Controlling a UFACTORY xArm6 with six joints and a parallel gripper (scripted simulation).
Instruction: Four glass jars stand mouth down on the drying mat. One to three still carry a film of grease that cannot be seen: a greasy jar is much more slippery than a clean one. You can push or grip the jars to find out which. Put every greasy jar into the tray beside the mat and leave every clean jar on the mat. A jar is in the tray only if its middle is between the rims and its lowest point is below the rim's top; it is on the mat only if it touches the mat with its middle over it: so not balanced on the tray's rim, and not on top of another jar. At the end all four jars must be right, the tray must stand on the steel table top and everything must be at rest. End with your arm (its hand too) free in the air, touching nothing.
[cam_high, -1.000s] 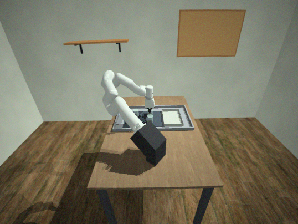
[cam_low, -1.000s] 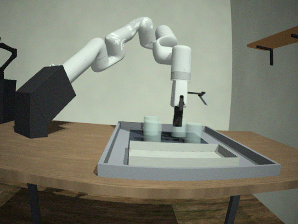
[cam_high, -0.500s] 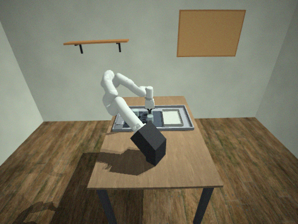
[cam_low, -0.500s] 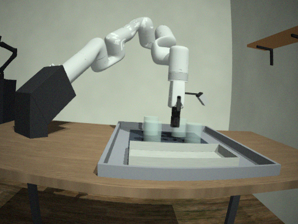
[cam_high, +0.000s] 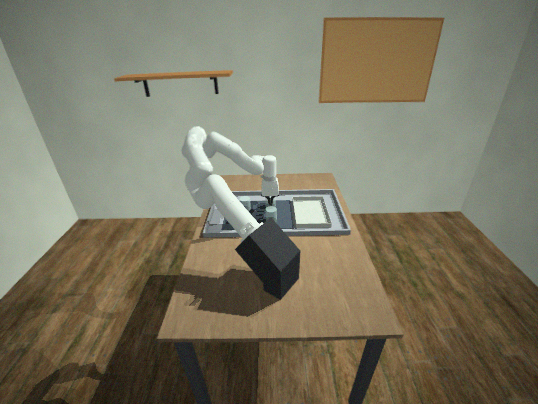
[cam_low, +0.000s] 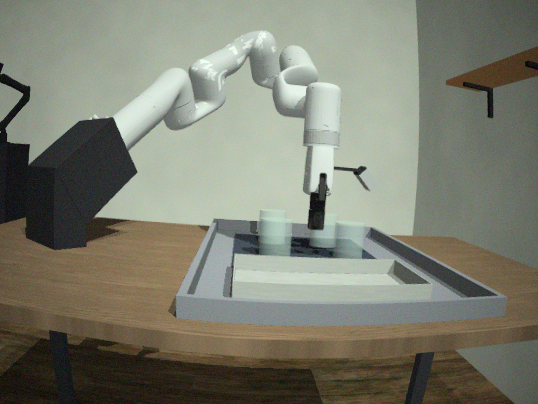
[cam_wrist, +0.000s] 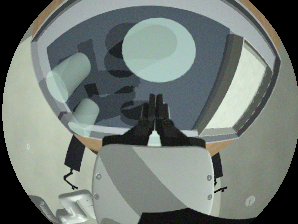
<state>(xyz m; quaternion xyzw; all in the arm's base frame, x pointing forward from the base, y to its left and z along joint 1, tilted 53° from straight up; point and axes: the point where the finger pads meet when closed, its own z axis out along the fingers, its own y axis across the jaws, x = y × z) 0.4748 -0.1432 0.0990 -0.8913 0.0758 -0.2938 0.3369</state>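
Behind the arm, one jar (cam_low: 273, 214) hides partlyBehind a nearer jar (cam_low: 276, 236), another (cam_low: 272, 213) half hides
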